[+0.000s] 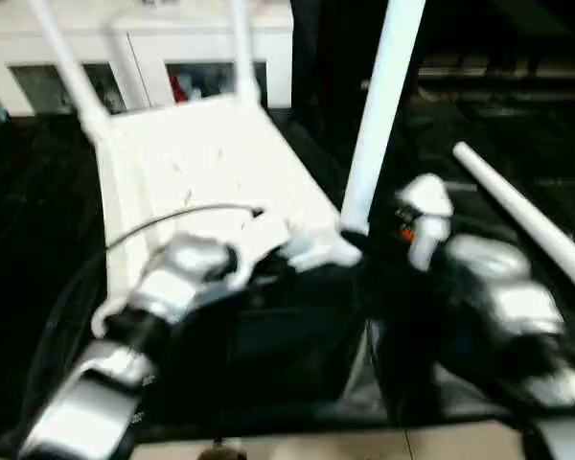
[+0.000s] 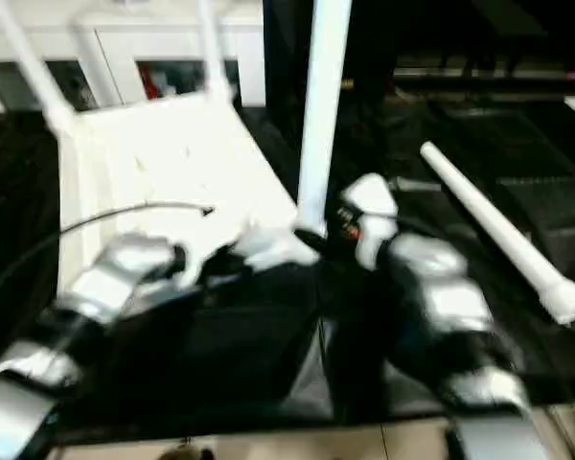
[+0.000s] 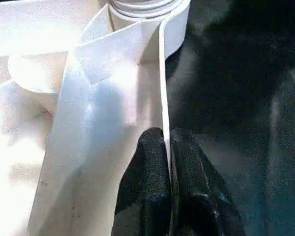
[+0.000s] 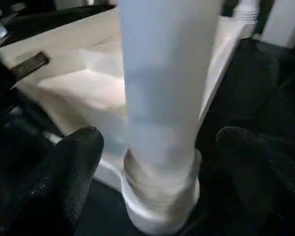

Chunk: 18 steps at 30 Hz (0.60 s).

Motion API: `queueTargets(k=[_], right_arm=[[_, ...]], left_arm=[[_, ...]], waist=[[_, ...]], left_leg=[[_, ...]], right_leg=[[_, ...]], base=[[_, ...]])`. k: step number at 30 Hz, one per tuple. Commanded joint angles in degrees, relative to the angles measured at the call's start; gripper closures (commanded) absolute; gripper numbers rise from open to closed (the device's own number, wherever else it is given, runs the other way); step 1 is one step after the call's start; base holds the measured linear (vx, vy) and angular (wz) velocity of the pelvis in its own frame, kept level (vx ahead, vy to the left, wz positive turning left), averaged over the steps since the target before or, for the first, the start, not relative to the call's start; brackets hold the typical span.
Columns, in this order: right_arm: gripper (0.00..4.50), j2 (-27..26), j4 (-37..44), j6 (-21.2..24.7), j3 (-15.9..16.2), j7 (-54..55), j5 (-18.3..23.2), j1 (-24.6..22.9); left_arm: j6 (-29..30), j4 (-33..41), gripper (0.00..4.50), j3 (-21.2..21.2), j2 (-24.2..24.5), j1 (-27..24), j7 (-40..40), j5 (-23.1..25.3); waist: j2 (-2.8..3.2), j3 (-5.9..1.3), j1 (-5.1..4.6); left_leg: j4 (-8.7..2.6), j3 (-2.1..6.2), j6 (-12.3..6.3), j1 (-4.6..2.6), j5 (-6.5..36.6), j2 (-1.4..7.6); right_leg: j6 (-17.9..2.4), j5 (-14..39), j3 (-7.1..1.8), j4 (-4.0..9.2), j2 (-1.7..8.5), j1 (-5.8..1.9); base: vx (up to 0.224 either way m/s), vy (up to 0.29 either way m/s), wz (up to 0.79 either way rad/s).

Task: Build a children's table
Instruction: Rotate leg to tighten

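Note:
The children's table lies upside down on the black cloth, its white tabletop ribbed side up. Two legs rise from the far corners. A third leg stands in the near right corner socket. A loose leg lies on the cloth to the right. My left gripper is shut on the tabletop's thin rim below a corner socket. My right gripper is open, with one finger on each side of the standing leg and a gap to it.
White cabinets stand behind the work table. A black cable arcs over the tabletop from my left arm. The table's front edge and pale floor run just below my forearms.

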State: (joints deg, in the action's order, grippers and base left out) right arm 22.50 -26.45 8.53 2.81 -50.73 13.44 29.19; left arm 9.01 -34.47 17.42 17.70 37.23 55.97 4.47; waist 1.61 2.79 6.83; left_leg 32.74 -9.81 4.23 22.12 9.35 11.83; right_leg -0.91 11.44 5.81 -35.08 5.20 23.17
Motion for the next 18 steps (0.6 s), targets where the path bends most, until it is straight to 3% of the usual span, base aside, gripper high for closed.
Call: queueTargets(k=[1, 7, 13, 18], right_arm=[[0.33, 0.0, 1.9, 0.7, 0.8, -1.2, 0.4, -0.5], [0.33, 1.3, 4.3, 1.6, 2.1, -3.1, 0.0, -2.9], [0.33, 2.0, 1.8, -1.7, 3.7, -3.1, -3.7, -3.1], [0.33, 0.9, 2.5, -2.1, 1.5, -4.7, 0.1, -3.1]], left_arm=[[-2.3, 3.7, 4.50, 0.2, -0.1, 0.3, 1.3, -1.7], [-2.9, 6.0, 4.50, 0.2, 1.2, -1.2, 4.0, -2.2], [-2.8, 7.9, 4.50, 0.4, 1.9, -1.8, 6.4, -3.0], [-2.1, 10.1, 4.50, 0.7, 2.4, -2.6, 8.8, -3.5]], waist=[[-0.17, -4.21, 0.19], [-0.18, -4.32, 0.40], [-0.33, -4.37, 0.67], [-0.27, -4.43, 1.21]], left_leg=[[-2.65, 0.09, -5.35, -0.73, 7.5, 1.46], [-2.49, 0.16, -5.12, -0.81, 6.1, 1.57], [-2.32, 0.12, -4.91, -0.75, 5.7, 1.50], [-2.23, 0.07, -5.12, -0.92, 6.2, 1.62]], right_leg=[[-13.9, -1.6, -2.90, 3.35, 3.33, -3.93], [-14.0, -2.3, -2.98, 3.04, 3.29, -3.79], [-14.1, -2.2, -3.00, 2.86, 3.36, -3.72], [-13.9, -1.5, -3.09, 2.81, 3.38, -3.67]], base=[[0.000, 0.000, 0.00], [0.000, 0.000, 0.00], [0.000, 0.000, 0.00], [0.000, 0.000, 0.00]])
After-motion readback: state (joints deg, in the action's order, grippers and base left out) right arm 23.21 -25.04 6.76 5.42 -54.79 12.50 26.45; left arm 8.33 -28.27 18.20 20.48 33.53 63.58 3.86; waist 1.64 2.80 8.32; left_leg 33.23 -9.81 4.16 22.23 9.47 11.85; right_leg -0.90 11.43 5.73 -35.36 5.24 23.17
